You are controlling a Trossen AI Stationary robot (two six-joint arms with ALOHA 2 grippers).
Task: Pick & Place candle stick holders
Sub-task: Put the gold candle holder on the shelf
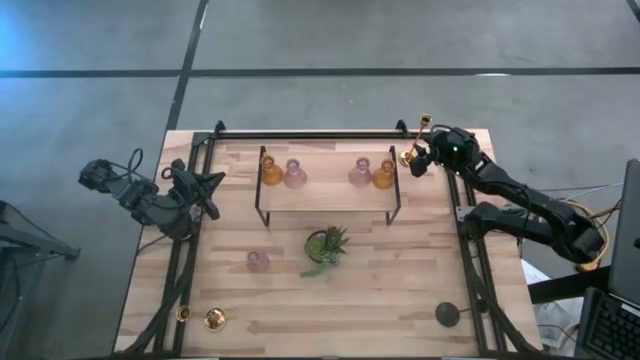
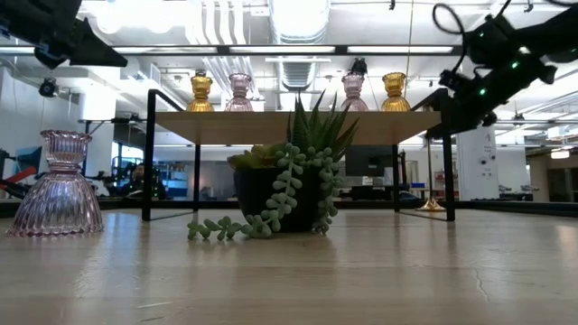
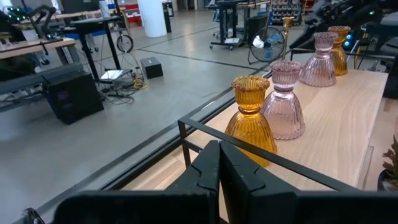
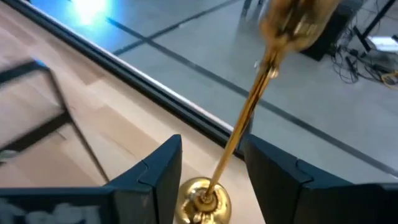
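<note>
A shiny gold candle stick holder stands on its round base on the table, just right of the black wire shelf. My right gripper is open, with one finger on either side of the slim stem well above the base, touching nothing. My left gripper is shut and empty by the shelf's left end. Two amber and two pink glass holders stand on the shelf top. Another pink holder, a second gold stick and a black one stand on the table.
A small potted green plant stands in front of the shelf at mid table. Black rails run along the table's left, right and far edges. The gold stick by my right gripper stands close to the shelf's right leg.
</note>
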